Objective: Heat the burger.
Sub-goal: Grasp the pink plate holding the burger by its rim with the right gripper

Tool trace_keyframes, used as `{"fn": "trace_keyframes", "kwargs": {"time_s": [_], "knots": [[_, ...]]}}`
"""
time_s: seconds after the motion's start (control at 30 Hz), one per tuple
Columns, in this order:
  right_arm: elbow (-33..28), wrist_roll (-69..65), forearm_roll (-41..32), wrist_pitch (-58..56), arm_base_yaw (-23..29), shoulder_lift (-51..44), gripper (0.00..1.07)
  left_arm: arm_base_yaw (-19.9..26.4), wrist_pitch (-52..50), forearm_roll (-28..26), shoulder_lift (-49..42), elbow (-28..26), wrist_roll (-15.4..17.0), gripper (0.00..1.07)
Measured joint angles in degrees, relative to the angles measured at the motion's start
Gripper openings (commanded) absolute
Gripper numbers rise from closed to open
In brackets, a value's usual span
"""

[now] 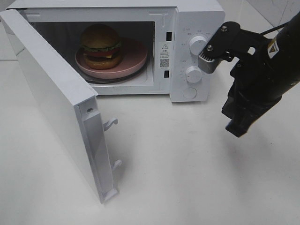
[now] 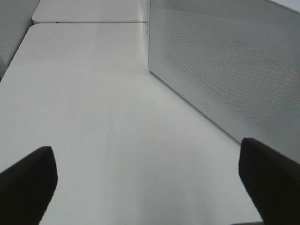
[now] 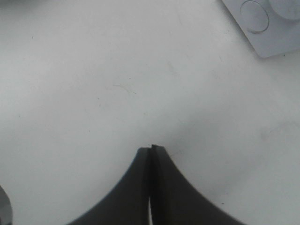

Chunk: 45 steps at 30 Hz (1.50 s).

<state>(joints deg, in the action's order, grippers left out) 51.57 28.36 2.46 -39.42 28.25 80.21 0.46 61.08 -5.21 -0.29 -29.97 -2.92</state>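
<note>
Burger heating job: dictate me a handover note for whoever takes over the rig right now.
Left gripper: open, empty, over the table beside the microwave door.
Right gripper: shut, empty, above the table near the control panel.
Burger: on the pink plate inside the microwave.
Done: burger loaded.
Left: door stands wide open; shut it, then probably turn the knobs.

The microwave (image 1: pixel 187 28) stands at the far edge of the desk (image 1: pixel 187 164). Its door (image 1: pixel 51 93) is swung out toward the near left corner. Inside the cavity the burger (image 1: pixel 101 44) sits on a plate (image 1: pixel 133 63), on the plate's left part. The right hand (image 1: pixel 236 129) is above the desk, in front and just right of the control panel (image 1: pixel 193 56), toward the right edge. The left hand (image 2: pixel 147 164) is over the desk beside the door's outer face.
</note>
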Motion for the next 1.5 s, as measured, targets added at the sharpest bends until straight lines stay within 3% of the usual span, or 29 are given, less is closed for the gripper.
{"fn": "trace_keyframes", "kwargs": {"time_s": [0.23, 0.3, 0.5, 0.57, 0.6, 0.63, 0.67, 0.7, 0.73, 0.77, 0.8, 0.87, 0.93, 1.5], "knots": [[0.11, 19.48, 1.09, -1.66, 0.00, 0.00, 0.03, 0.00, 0.00, 0.00, 0.00, 0.00, 0.00, 0.98], [0.11, 31.34, 1.66, -2.06, 0.00, 0.00, 0.04, 0.00, 0.00, 0.00, 0.00, 0.00, 0.00, 0.98], [0.11, 38.33, 2.86, -2.01, 0.00, 0.00, 0.15, 0.00, 0.00, 0.00, 0.00, 0.00, 0.00, 0.98], [0.11, 40.74, 4.24, -1.43, 0.00, 0.00, 0.29, 0.00, 0.00, 0.00, 0.00, 0.00, 0.00, 0.98], [0.11, 40.74, 4.24, -1.43, 0.00, 0.00, 0.29, 0.00, 0.00, 0.00, 0.00, 0.00, 0.00, 0.98], [0.11, 41.54, 4.64, -0.46, 0.00, 0.00, 0.43, 0.00, 0.00, 0.00, 0.00, 0.00, 0.00, 0.98], [0.11, 41.54, 4.64, -0.46, 0.00, 0.00, 0.43, 0.00, 0.00, 0.00, 0.00, 0.00, 0.00, 0.98], [0.11, 41.60, 4.64, 0.69, 0.00, 0.00, 0.56, 0.00, 0.00, 0.00, 0.00, 0.00, 0.00, 0.98], [0.11, 41.60, 4.64, 1.38, 0.00, 0.00, 0.64, 0.00, 0.00, 0.00, 0.00, 0.00, 0.00, 0.98], [0.11, 41.60, 4.64, 1.38, 0.00, 0.00, 0.64, 0.00, 0.00, 0.00, 0.00, 0.00, 0.00, 0.98], [0.11, 41.60, 4.70, 2.41, 0.00, 0.00, 0.76, 0.00, 0.00, 0.00, 0.00, 0.00, 0.00, 0.98], [0.11, 41.42, 4.70, 2.86, 0.00, 0.00, 0.81, 0.00, 0.00, 0.00, 0.00, 0.00, 0.00, 0.98], [0.11, 38.73, 5.21, 4.24, 0.46, 0.40, 0.93, 0.00, 0.00, 0.00, 0.00, 0.00, 0.00, 0.98], [7.73, 35.41, 11.17, 10.83, 7.45, 9.00, 0.89, 0.00, 0.00, 0.00, 0.00, 0.00, 0.00, 0.98]]}}
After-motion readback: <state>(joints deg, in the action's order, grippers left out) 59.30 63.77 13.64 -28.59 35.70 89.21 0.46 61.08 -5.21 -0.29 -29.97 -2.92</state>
